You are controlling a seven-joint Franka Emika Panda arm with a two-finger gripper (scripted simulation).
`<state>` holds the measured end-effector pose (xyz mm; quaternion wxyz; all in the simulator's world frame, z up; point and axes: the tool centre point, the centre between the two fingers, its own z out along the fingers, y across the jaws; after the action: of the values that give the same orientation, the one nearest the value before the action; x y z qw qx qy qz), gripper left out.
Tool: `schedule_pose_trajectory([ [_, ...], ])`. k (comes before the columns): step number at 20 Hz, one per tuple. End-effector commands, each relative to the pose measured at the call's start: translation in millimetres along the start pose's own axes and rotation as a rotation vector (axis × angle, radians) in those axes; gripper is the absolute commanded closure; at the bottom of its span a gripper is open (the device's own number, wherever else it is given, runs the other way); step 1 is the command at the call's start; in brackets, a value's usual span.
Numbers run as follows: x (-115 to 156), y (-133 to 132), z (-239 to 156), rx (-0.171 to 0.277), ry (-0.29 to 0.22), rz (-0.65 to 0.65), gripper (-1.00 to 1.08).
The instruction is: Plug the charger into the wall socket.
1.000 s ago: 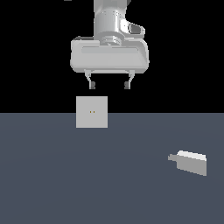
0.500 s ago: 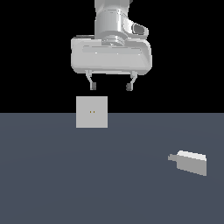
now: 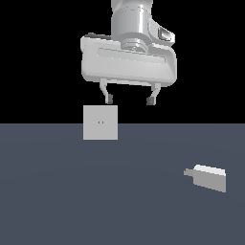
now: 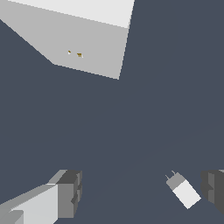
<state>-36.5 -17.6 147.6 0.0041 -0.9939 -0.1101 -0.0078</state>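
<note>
The charger [image 3: 206, 177] is a small light grey-white block with a narrower stub. It lies on the dark grey floor at the exterior view's right, stub pointing toward the exterior view's left. It also shows in the wrist view [image 4: 183, 191], close to one finger. The wall socket [image 3: 100, 122] is a flat pale grey square plate with two tiny yellowish holes, standing upright at the floor's far edge; it also shows in the wrist view [image 4: 83, 41]. My gripper [image 3: 129, 99] hangs open and empty high above the floor, above and to the right of the socket.
The dark grey floor [image 3: 95, 191] spreads across the lower half of the exterior view. Behind it is plain black background. Nothing else stands on the floor.
The gripper has shifted slightly toward the exterior view's right and a little lower. The charger and the socket have not moved.
</note>
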Motion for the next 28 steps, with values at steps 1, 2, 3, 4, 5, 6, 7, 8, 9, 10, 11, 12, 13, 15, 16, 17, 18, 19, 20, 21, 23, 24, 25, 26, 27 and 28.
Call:
schedule_pose_trajectory([
  [1,-9,5,6,0.001,0.004,-0.048,-0.92],
  [2,-13,7,8,0.002,0.006,-0.067,-0.92],
  [3,-16,9,10,0.003,0.007,-0.086,-0.92],
  [4,-20,11,12,0.003,0.009,-0.105,-0.92],
  [5,-23,14,14,0.004,0.010,-0.124,-0.92],
  [6,-26,16,17,0.004,0.012,-0.142,-0.92],
  [7,-30,18,19,0.005,0.013,-0.160,-0.92],
  [8,-33,20,21,0.006,0.015,-0.178,-0.92],
  [9,-36,23,23,0.006,0.016,-0.196,-0.92],
  [10,-39,25,25,0.007,0.018,-0.214,-0.92],
  [11,-42,28,27,0.007,0.019,-0.232,-0.92],
  [12,-44,30,29,0.008,0.021,-0.250,-0.92],
  [13,-47,33,32,0.009,0.022,-0.267,-0.92],
  [15,-52,38,36,0.010,0.025,-0.302,-0.92],
  [16,-55,41,38,0.010,0.027,-0.319,-0.92],
  [17,-57,43,40,0.011,0.028,-0.336,-0.92],
  [18,-60,46,42,0.012,0.029,-0.353,-0.92],
  [19,-62,49,44,0.012,0.031,-0.371,-0.92],
  [20,-64,52,46,0.013,0.032,-0.388,-0.92],
  [21,-67,55,49,0.014,0.034,-0.405,-0.92],
  [23,-71,60,53,0.015,0.037,-0.438,-0.92],
  [24,-73,63,55,0.015,0.038,-0.455,-0.92],
  [25,-75,66,57,0.016,0.039,-0.472,-0.92],
  [26,-77,70,59,0.017,0.041,-0.489,-0.92],
  [27,-79,73,61,0.018,0.042,-0.506,-0.92],
  [28,-80,76,64,0.018,0.044,-0.522,-0.92],
])
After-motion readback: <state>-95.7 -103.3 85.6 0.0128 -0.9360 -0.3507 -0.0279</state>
